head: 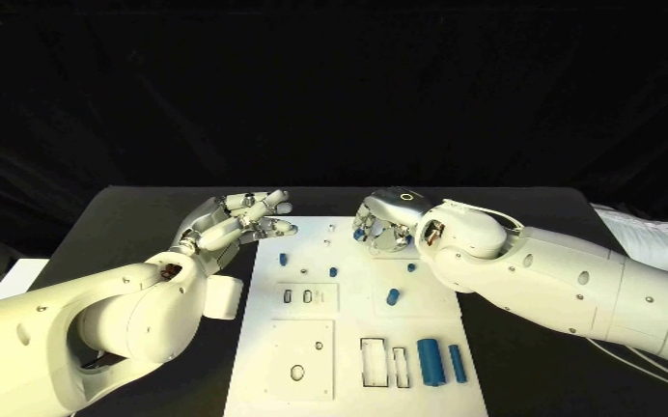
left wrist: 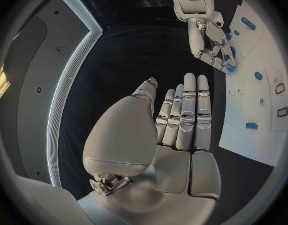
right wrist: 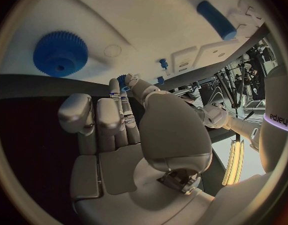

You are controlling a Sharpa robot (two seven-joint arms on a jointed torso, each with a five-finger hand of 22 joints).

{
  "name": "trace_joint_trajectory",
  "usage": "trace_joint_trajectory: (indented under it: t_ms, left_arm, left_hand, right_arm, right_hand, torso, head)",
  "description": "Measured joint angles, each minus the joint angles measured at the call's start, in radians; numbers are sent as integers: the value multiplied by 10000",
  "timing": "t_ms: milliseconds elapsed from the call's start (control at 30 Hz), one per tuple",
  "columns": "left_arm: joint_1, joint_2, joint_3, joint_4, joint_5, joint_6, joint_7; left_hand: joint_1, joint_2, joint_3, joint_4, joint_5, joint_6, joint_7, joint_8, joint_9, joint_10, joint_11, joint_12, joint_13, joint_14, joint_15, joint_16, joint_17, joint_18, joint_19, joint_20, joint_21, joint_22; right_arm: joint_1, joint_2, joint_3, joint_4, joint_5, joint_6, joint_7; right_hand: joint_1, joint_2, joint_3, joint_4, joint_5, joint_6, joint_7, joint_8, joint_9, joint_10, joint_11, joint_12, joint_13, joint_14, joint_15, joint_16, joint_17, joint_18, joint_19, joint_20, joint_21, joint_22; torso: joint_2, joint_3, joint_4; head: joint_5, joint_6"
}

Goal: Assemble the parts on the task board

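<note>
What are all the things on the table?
board: one, white, middle of the black table.
cylinders: two, blue, lying side by side in the board's near right corner.
small parts: several, blue, scattered over the board's far half.
gear: one, blue, on the board by the right hand.
papers: white, at the table's right edge.
table: one, black.
left hand: silver, fingers apart, holds nothing, at the board's far left edge.
right hand: silver, over the board's far end, pinches a small blue part.
</note>
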Motion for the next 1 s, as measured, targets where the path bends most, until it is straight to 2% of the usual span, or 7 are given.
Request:
trace_joint_trajectory:
  t_ms: [267, 333, 433, 467, 533, 600, 1000]
  left_arm:
    - [5, 12, 0, -13, 2, 2, -26]
    - [6, 15, 0, -13, 3, 3, -33]
    - [12, 23, 0, -13, 4, 4, -43]
    - [13, 24, 0, -13, 4, 5, -48]
    - [15, 28, 0, -14, 4, 5, -54]
    - [17, 35, 0, -16, 4, 6, -61]
    - [44, 39, 0, 3, 6, 12, -86]
  left_hand:
    - [0, 0, 0, 0, 0, 0, 0, 0, 0, 0, 0, 0, 0, 0, 0, 0, 18, 2, 0, 0, 0, -8]
    - [0, 0, 0, 0, 0, 0, 0, 0, 0, 0, 0, 0, 1, 0, 0, 0, 19, 1, 0, 0, 0, -8]
    - [0, 0, 0, 0, 0, 0, 0, 0, 0, 0, 0, 0, 1, 0, 0, 0, 18, 0, 0, 0, 0, -8]
    - [0, 0, 0, 0, 0, 0, 0, 0, 1, 0, 0, 0, 1, 0, 0, 0, 18, 1, 0, 0, 0, -8]
    - [0, 0, 0, 0, 0, 0, 0, 0, 1, 0, 0, 0, 1, 0, 0, 0, 18, 0, 0, 0, 0, -8]
    - [0, 0, 0, 0, 0, 0, 0, 0, 1, 0, 0, 0, 1, 0, 0, 0, 18, -1, 0, 0, 0, -8]
    - [0, 0, 30, -28, 0, 0, -1, 1, 1, 0, 0, -49, 2, 0, 0, 0, 39, 1, 0, 0, 0, -7]
  right_arm:
    - [153, 582, 7, -396, 0, -347, -166]
    - [185, 744, 11, -540, 0, -394, -193]
    - [209, 934, 12, -736, 1, -430, -224]
    - [214, 1019, 12, -818, 1, -439, -235]
    - [221, 1126, 12, -932, 1, -443, -243]
    - [229, 1245, 12, -1075, 1, -443, -249]
    - [231, 1679, -24, -1728, 1, -266, -271]
  right_hand:
    - [-1, -1, 104, 104, -37, -2, -2, -56, 2, 0, 1, 0, -5, 0, 0, 485, 521, 0, -1, 0, 214, 303]
    - [-1, -1, 143, 143, -44, -3, -2, -83, 2, 0, 1, 0, -4, 0, 1, -57, -286, 0, -1, 0, 293, 364]
    - [-1, -2, 158, 159, -62, -4, -3, -94, 3, -1, 1, 0, -4, 0, 1, -205, -516, 0, -1, 0, 296, 387]
    - [-1, -2, 158, 159, -63, -4, -3, -95, 3, -1, 1, 0, -4, 0, 1, -175, -461, 0, -1, 0, 296, 393]
    - [-1, -2, 186, 187, -63, -5, -3, -122, 3, -1, 1, 0, -4, 0, 1, 497, 445, 0, -1, 0, 346, 428]
    - [-1, -2, 198, 199, -77, -5, -3, -134, 4, -1, 1, 0, -4, 0, 1, 671, 666, 1, -1, 0, 346, 435]
    - [-2, -4, 226, 228, -115, -26, 12, -170, 11, -1, 1, 1, -3, -1, 1, 747, 769, 1, -2, 1, 380, 474]
  torso:
    - [36, -10, 35]
    - [47, -10, 35]
    - [62, -10, 35]
    - [67, -10, 35]
    - [80, -15, 35]
    - [92, -16, 35]
    - [131, -28, 51]
  head:
    - [34, 34]
    - [51, 40]
    - [63, 51]
    - [65, 56]
    - [76, 64]
    - [81, 69]
    - [101, 30]
